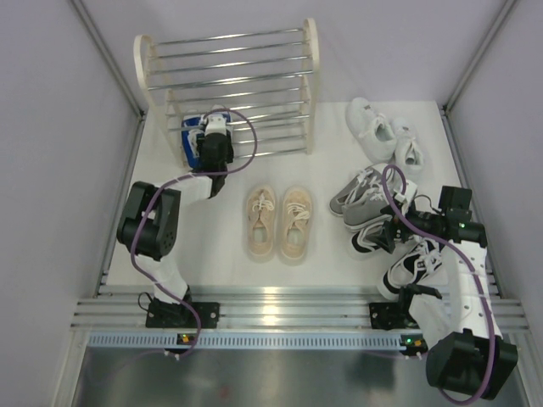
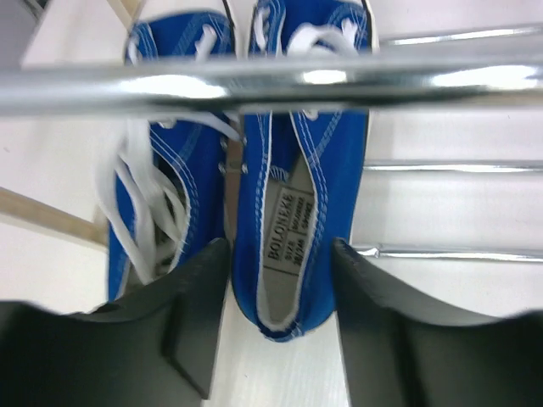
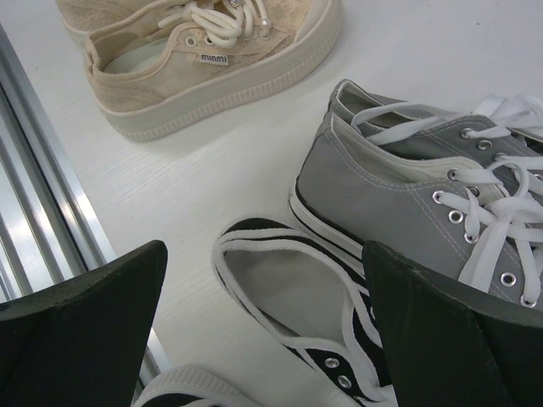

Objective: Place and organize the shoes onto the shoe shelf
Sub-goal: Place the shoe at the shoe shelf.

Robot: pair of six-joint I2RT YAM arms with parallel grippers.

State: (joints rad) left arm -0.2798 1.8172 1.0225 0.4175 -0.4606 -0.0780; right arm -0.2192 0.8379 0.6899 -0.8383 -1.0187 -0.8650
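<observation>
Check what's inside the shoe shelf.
Only the blue pair, side by side at the left end of the shoe shelf. A chrome rod crosses above them, hiding part of their laces.

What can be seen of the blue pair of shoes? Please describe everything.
The blue pair looks like canvas, with white laces, white stitching and a printed label on one insole. The two shoes lie side by side at the bottom left of the shoe shelf, under a chrome rod. The left hand has a finger on each side of one heel; whether it presses cannot be told.
</observation>
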